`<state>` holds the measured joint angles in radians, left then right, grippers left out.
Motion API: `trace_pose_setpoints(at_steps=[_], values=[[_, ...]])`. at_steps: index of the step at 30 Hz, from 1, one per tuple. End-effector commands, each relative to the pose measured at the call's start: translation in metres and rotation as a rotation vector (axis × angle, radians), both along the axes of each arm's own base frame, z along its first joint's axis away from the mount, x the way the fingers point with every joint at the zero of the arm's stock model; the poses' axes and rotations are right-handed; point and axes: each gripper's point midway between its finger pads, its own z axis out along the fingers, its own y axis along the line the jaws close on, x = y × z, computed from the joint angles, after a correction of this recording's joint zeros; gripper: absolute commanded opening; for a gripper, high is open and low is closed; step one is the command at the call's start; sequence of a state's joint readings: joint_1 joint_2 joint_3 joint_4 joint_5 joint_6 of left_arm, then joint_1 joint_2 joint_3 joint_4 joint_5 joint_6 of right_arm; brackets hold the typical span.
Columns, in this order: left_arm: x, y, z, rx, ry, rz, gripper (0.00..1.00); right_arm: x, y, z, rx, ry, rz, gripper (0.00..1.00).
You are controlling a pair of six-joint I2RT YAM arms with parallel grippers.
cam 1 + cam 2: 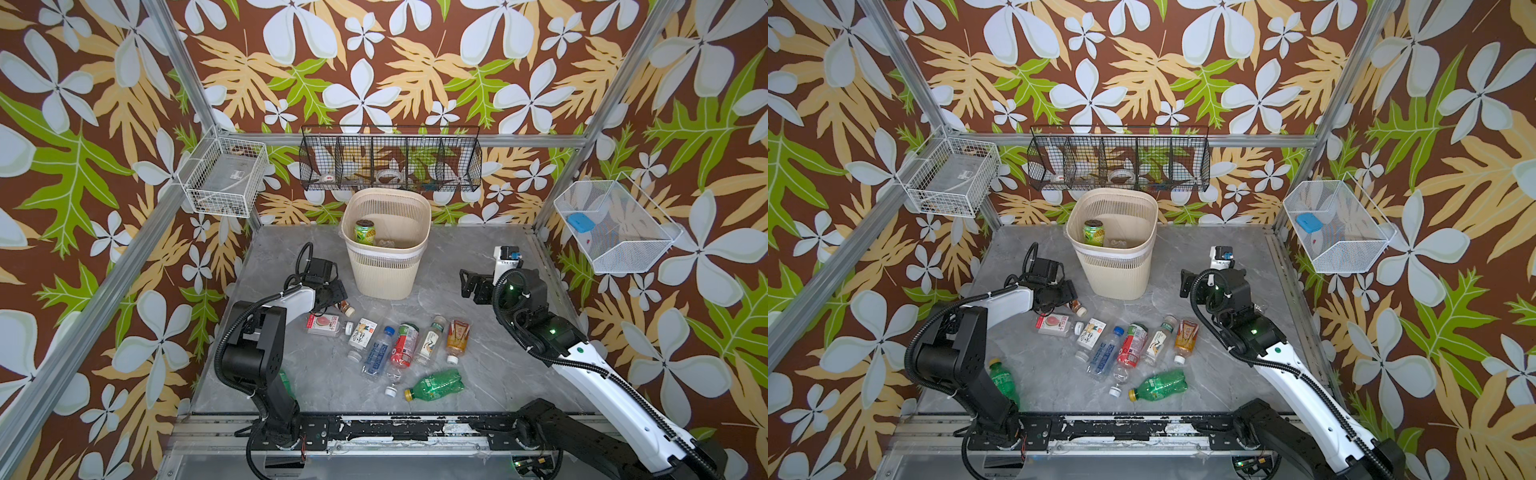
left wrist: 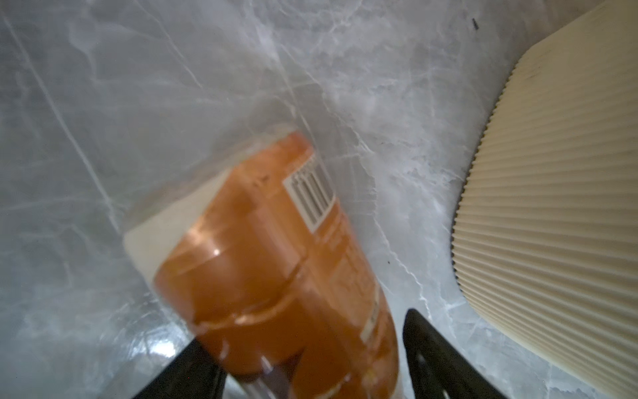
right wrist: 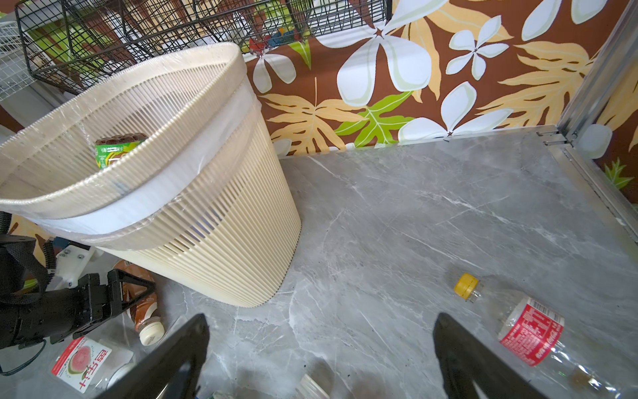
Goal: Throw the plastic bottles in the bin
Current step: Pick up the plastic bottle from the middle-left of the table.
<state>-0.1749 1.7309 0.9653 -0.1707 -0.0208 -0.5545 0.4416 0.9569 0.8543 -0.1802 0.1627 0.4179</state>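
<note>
Left wrist view: brown bottle (image 2: pixel 262 262) lay on the bench (image 2: pixel 103 138), just beside the bin (image 2: pixel 552 207) foot.
Left gripper (image 2: pixel 303 331): jaws apart astride that bottle, with a gap on one side; not clamped.
Right gripper (image 3: pixel 321 362): jaws wide, empty, over bare bench.
Done: one green-label bottle (image 1: pixel 365 231) was inside the bin, toward its left side.
Left: ten or so bottles (image 1: pixel 401 345) on the bench, most in a central row; task judged early.

The bin (image 1: pixel 386 270) is recorded as matt beige ribbed plastic, its rim wrapped in a thin glossy liner (image 3: pixel 155 203). The tabletop (image 1: pixel 490 353) beneath the bin is finished smooth, grey-marbled, faintly sheened. The bottles (image 1: pixel 403 347) before the bin are noted as glossy clear plastic; the black wire basket (image 1: pixel 390 158) behind it, as metal.
</note>
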Motion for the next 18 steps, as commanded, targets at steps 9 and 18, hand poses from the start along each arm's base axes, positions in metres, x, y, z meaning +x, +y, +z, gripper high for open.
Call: trace_pose_setpoints(at_steps=[9,18], values=[[0.014,-0.009,0.015,-0.064,-0.061,0.002,0.56,0.000,-0.008,0.000,-0.025,-0.002,-0.036,1.00],[0.009,-0.015,0.092,-0.163,-0.299,-0.002,0.51,0.004,-0.003,-0.002,-0.011,0.002,-0.028,1.00]])
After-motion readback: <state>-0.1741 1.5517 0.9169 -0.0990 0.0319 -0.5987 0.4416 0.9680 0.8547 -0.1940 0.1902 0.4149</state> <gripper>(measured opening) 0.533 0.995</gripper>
